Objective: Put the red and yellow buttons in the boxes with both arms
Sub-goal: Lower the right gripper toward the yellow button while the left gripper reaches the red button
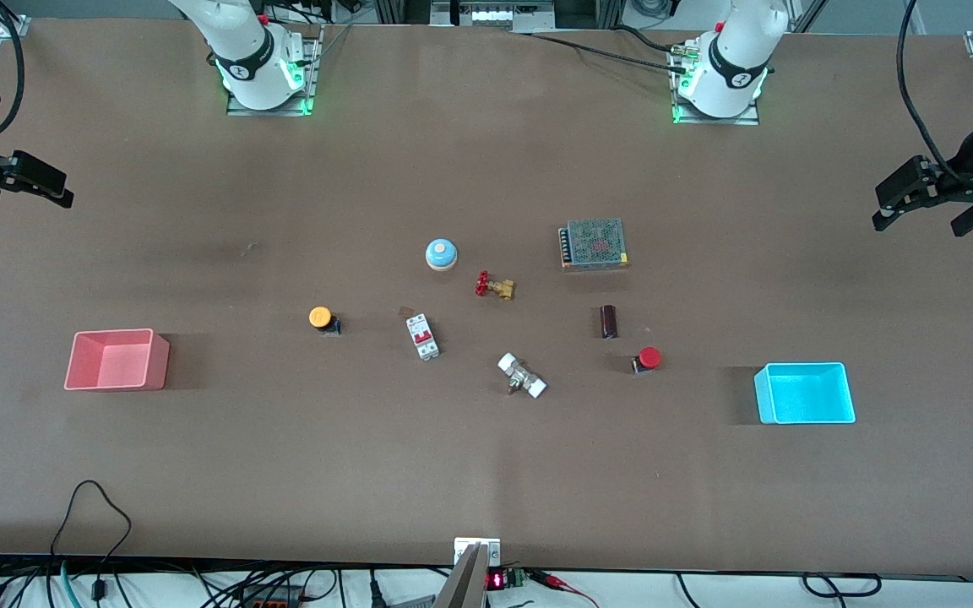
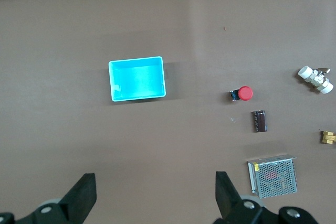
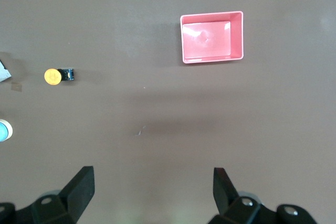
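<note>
The orange-yellow button (image 1: 321, 318) lies on the table toward the right arm's end, also in the right wrist view (image 3: 52, 76). The red button (image 1: 649, 358) lies toward the left arm's end, also in the left wrist view (image 2: 244, 93). The pink box (image 1: 159, 361) (image 3: 238, 35) is empty at the right arm's end. The cyan box (image 1: 763, 395) (image 2: 137, 97) is empty at the left arm's end. My right gripper (image 1: 26, 201) (image 3: 154, 179) is open and empty, high over the table's end near the pink box. My left gripper (image 1: 917, 224) (image 2: 156, 182) is open and empty, high near the cyan box.
In the table's middle lie a blue dome with beige rim (image 1: 442, 254), a red-handled brass valve (image 1: 493, 285), a white circuit breaker (image 1: 423, 336), a white pipe fitting (image 1: 522, 376), a dark cylinder (image 1: 609, 322) and a metal mesh power supply (image 1: 594, 243).
</note>
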Controlling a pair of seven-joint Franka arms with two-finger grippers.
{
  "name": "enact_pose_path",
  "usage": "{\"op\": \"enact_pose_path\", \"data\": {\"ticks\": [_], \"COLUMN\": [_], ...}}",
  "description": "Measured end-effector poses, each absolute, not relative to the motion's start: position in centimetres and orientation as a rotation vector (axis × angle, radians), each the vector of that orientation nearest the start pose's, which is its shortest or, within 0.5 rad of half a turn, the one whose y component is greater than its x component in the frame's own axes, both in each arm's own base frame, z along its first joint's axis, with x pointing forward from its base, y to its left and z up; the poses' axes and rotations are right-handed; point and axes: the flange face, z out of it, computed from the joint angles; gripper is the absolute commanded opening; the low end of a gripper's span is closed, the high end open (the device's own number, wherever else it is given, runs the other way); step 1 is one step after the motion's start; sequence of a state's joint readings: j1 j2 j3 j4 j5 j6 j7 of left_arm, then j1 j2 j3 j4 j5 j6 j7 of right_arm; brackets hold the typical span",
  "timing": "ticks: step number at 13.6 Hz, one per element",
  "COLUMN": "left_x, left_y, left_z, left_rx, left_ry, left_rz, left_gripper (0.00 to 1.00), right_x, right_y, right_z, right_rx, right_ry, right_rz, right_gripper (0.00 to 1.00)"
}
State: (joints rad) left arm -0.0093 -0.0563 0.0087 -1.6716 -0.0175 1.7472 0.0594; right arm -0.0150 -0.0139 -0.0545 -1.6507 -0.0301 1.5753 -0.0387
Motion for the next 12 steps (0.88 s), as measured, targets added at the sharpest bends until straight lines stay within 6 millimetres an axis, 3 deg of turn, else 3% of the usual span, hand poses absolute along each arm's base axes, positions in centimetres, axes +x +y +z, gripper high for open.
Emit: {"op": "enact_pose_path", "data": {"ticks": [5, 7, 9, 12], "left_x": [55.3, 55.3, 55.5, 57.0], "left_y": [-0.2, -0.3, -0.6, -2.1], "left_z": [62.4, 62.4, 61.9, 59.0], "left_rx": [-3.147, -3.148, -3.149, -3.154], "left_ry": [0.092, 0.092, 0.098, 0.11], "left_rz": [-0.209, -0.208, -0.193, -0.139], "left_gripper": [1.0, 1.0, 1.0, 1.0], "right_x": [54.4, 54.6, 56.1, 58.8], "right_y": [-3.9, -2.3, 1.7, 10.0], "right_z": [59.5, 58.2, 54.8, 47.6], "right_rx": [-3.151, -3.122, -3.119, -3.138], "right_ry": [0.045, 0.009, -0.044, -0.111], "right_rz": [0.123, 0.161, 0.214, 0.25], "right_gripper": [1.0, 1.0, 1.0, 1.0]}}
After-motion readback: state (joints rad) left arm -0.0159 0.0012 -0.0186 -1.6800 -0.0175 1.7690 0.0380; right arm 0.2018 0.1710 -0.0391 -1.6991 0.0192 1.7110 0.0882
